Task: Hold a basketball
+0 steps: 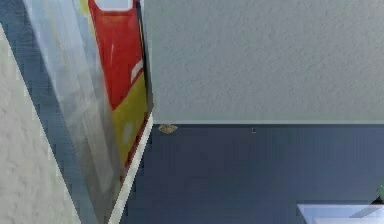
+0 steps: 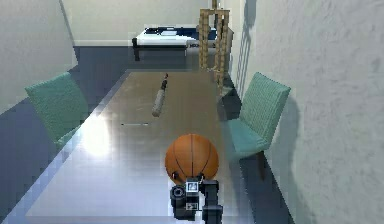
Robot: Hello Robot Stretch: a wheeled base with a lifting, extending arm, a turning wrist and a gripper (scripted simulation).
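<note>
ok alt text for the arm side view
A basketball on a long shiny table, with the hand at its near side. A bat lies farther along, with a teal chair at one side and another opposite.

Glossy long table [image 2: 110, 145], teal chairs [image 2: 262, 108], blue floor [image 1: 250, 172], pale walls [image 1: 260, 60]

we find the arm side view softly and evenly lit, with no lamp to be made out. the glossy table [image 2: 120, 120] carries a broad pale sheen beyond the gripper [image 2: 193, 190], brightest toward the arm side view's left. the basketball [image 2: 191, 158], just past the gripper, is lighter on top and darker beneath. far beyond the gripper, grey shade lies on the wall [image 2: 320, 60]. in the forward view the floor [image 1: 250, 170] is dark and flatly lit, and the red and yellow panel [image 1: 120, 70] leans only in the picture.
</note>
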